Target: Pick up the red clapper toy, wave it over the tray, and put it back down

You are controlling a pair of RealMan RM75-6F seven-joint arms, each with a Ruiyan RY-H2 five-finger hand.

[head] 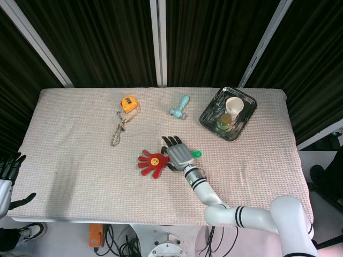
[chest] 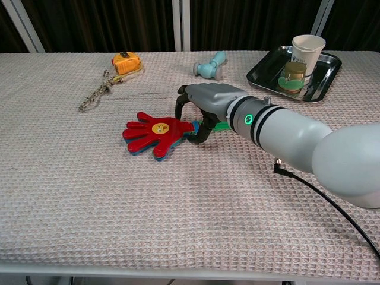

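Note:
The red clapper toy (head: 151, 161) (chest: 155, 132), shaped like a spread hand, lies flat on the table's cloth just left of centre. Its green handle (head: 196, 154) (chest: 224, 125) runs to the right and is mostly hidden under my right hand (head: 179, 154) (chest: 208, 101). That hand arches over the handle with the thumb on the near side and the other fingers coming down on the far side; the toy still rests on the cloth. My left hand (head: 6, 179) hangs off the table's left front corner, fingers apart, holding nothing. The dark metal tray (head: 210, 115) (chest: 261, 68) sits at the back right.
In the tray stand a white paper cup (head: 234, 105) (chest: 308, 48) and a small jar (head: 225, 121) (chest: 293, 76). A teal toy (head: 181, 106) (chest: 210, 65), an orange tape measure (head: 128, 103) (chest: 125, 62) and a braided cord (head: 118, 131) (chest: 95, 95) lie at the back.

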